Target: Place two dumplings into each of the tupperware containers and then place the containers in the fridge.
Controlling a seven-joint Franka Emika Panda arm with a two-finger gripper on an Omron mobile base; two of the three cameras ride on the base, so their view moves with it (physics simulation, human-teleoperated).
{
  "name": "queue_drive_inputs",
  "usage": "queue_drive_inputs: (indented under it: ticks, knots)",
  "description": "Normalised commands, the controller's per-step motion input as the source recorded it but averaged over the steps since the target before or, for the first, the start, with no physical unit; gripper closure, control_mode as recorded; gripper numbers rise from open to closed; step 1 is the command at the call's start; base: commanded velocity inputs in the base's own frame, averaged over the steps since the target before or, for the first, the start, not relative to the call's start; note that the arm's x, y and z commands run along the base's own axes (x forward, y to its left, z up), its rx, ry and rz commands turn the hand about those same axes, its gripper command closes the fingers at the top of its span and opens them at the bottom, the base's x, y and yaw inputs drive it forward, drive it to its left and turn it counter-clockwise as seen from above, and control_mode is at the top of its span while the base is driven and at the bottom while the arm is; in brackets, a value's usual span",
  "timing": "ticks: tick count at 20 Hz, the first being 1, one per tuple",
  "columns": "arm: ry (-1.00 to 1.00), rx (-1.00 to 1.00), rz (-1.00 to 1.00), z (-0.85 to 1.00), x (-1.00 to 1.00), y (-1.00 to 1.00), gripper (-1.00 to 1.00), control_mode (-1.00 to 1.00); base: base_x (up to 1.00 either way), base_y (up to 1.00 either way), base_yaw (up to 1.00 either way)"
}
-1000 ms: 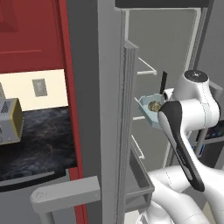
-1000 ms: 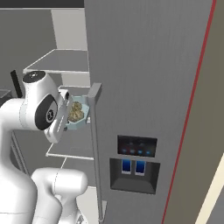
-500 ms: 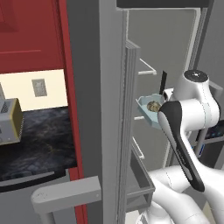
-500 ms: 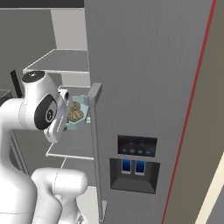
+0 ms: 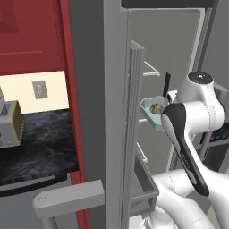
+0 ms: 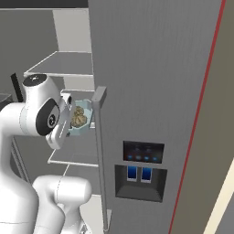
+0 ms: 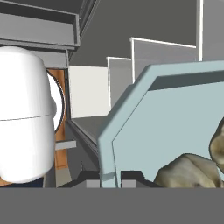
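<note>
Two dumplings (image 6: pixel 78 117): I see them lying inside the pale blue container (image 5: pixel 151 117).
Fingers (image 7: pixel 109 178): I have them pinched narrow on the container's rim.
Container: held up in the open fridge (image 6: pixel 151 73), above a glass shelf (image 6: pixel 71 157).
Fridge door (image 5: pixel 115 112): swung open on my left.

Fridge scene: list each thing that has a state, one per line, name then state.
fridge: door open, shelves showing.
gripper: shut on the container's rim.
blue container: held up in front of the fridge shelves, not yet set down.
dumplings: lying inside the blue container.
</note>
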Motion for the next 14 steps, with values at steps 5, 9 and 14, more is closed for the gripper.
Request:
queue_drive_inputs:
  ticks: [5,9,14]
  knots:
    - [0.0,0.0,0.0,0.0,0.0,0.0,1.0,1.0,0.0,0.0,0.0]
    - [0.0,0.0,0.0,0.0,0.0,0.0,1.0,1.0,0.0,0.0,0.0]
    - [-0.01,0.0,0.0,0.0,-0.3,0.02,1.0,-1.0,-0.02,0.01,0.0]
